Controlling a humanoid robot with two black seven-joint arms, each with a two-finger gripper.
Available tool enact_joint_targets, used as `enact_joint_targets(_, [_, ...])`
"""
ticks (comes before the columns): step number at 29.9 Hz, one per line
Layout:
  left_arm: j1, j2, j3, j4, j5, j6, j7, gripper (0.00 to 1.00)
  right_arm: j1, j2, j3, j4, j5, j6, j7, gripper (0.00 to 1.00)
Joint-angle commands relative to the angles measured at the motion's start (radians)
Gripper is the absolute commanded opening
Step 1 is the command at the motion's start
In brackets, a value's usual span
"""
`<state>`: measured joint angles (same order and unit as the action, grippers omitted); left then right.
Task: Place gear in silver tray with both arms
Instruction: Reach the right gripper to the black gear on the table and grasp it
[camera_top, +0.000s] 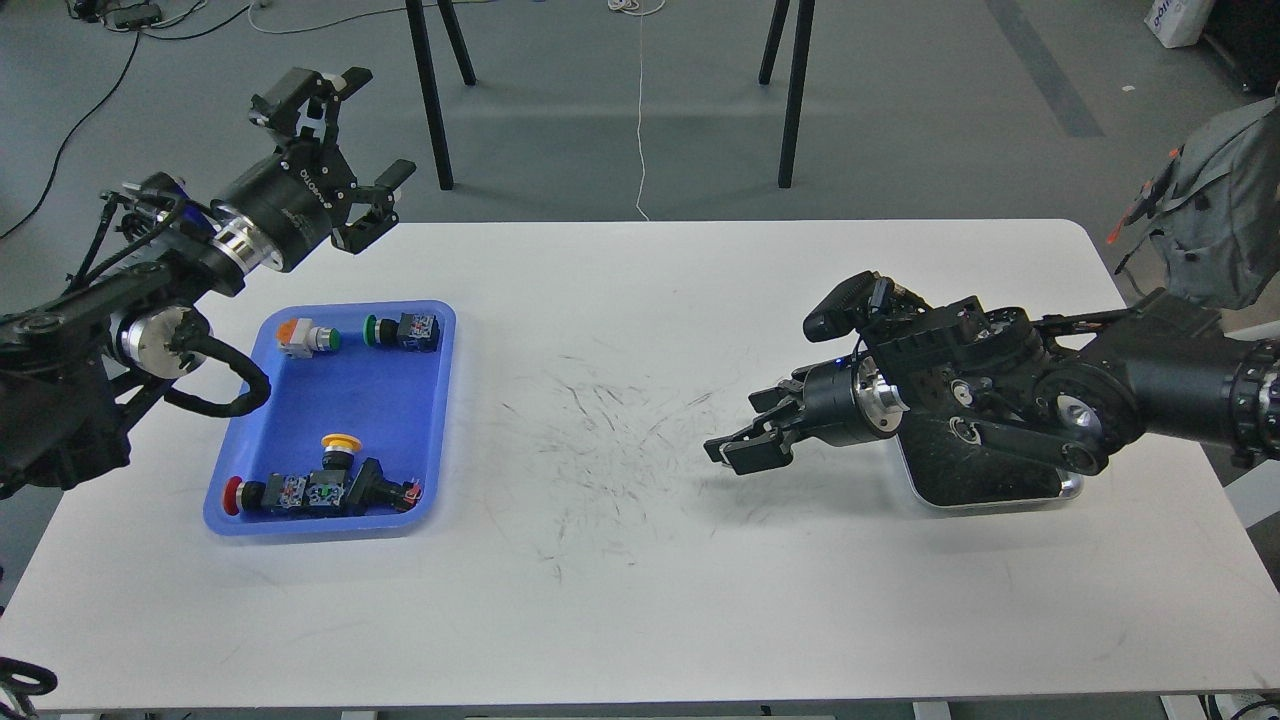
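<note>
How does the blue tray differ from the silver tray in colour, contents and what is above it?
The blue tray is bright blue plastic; the silver tray is shiny metal with a dark scratched bottom. The blue tray holds several push-button switches; no item shows in the silver tray's visible part. The blue tray lies fully in view; the right arm covers much of the silver tray. Both are rectangular with rounded corners and rest on the white table.

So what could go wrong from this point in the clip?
1. The right hand sits low over the scratched middle of the white table, and the gear itself is not visible in this view. A blind closure could miss it or flick it away.
2. The right arm covers much of the silver tray, so a drop could catch the rim.
3. The left hand hangs open, high behind the blue tray, far from helping.
</note>
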<state>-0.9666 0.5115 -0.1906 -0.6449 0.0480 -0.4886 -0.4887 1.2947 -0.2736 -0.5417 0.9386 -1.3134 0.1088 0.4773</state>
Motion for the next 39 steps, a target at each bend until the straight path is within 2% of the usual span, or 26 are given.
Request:
enact_joint_targets(1, [0.011,-0.001,-0.009,0.007,-0.004,0.000,0.000,1.00,-0.008,0.023,-0.034,-0.040,0.000,-0.003,0.007,0.93])
enact_joint_targets(15, [0.043,0.009,-0.046,0.010,-0.005,0.000,0.000,1.00,-0.023,0.109,-0.090,-0.118,-0.018,-0.014,0.011,0.90])
enact_joint_targets(21, [0.045,0.007,-0.047,0.010,-0.005,0.000,0.000,1.00,-0.015,0.128,-0.104,-0.142,-0.024,-0.014,0.011,0.86])
enact_joint_targets(32, [0.052,0.005,-0.049,0.011,-0.007,0.000,0.000,1.00,-0.025,0.134,-0.106,-0.153,-0.026,-0.015,0.011,0.77])
enact_joint_targets(39, [0.052,0.005,-0.049,0.016,-0.007,0.000,0.000,1.00,-0.021,0.148,-0.106,-0.152,-0.026,-0.015,0.011,0.62])
